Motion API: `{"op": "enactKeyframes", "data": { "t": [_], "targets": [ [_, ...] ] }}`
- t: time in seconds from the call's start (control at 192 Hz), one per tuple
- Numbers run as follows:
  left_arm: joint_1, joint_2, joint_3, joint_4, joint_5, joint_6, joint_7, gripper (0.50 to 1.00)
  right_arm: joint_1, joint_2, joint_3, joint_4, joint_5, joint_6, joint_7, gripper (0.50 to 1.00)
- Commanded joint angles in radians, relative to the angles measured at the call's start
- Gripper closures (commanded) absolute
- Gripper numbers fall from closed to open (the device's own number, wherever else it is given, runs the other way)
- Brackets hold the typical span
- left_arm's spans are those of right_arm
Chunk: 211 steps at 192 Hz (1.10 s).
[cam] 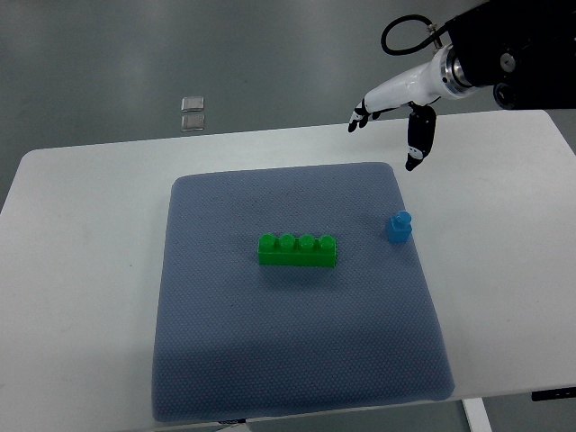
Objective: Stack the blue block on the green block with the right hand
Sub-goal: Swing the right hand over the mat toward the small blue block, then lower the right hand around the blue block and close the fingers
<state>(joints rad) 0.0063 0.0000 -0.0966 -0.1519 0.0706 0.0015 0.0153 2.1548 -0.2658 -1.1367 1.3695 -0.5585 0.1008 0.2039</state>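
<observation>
Nearest the camera, the grey-blue mat (297, 360) lay flat on the white table (504, 297), its near half bare. Toward the middle of the mat sat the green block (298, 250), a long four-stud brick lying crosswise, studs up. Right of it and slightly farther back, close to the mat's right edge, stood the blue block (399, 227), a small single-stud piece, upright and well apart from the green one. Farther still, past the mat's far right corner, the right hand (396, 112) hung above the table edge with fingers spread and loose, gripping nothing; the thumb pointed down toward the mat. Left hand not in view. Beyond the table, two small pale squares (193, 112) lay on the floor. Judged risks: the blue piece was small, so a wide-fingered descent could knock it over or push it off the mat before closing. A pinch taken too high, on the stud, could let it twist or slip during transfer. At placement, poor stud alignment would leave it tilted on the green brick, and pressing down could slide that brick across the mat.
</observation>
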Motion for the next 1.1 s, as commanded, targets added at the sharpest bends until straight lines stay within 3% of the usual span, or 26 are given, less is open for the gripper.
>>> {"op": "enactKeyframes", "data": {
  "t": [0.0, 0.464, 0.777, 1.096],
  "targets": [
    [0.0, 0.0, 0.0, 0.0, 0.0, 0.0, 0.0, 0.5, -0.036, 0.005, -0.002, -0.004, 0.02, 0.003, -0.004, 0.585],
    [0.0, 0.0, 0.0, 0.0, 0.0, 0.0, 0.0, 0.5, -0.24, 0.011, 0.002, -0.095, 0.098, -0.05, -0.008, 0.595],
    [0.0, 0.0, 0.0, 0.0, 0.0, 0.0, 0.0, 0.5, -0.282, -0.003, -0.028, -0.107, 0.104, -0.056, -0.011, 0.597],
    [0.0, 0.0, 0.0, 0.0, 0.0, 0.0, 0.0, 0.5, -0.322, 0.013, -0.029, -0.116, 0.183, -0.059, -0.023, 0.666]
  ]
}}
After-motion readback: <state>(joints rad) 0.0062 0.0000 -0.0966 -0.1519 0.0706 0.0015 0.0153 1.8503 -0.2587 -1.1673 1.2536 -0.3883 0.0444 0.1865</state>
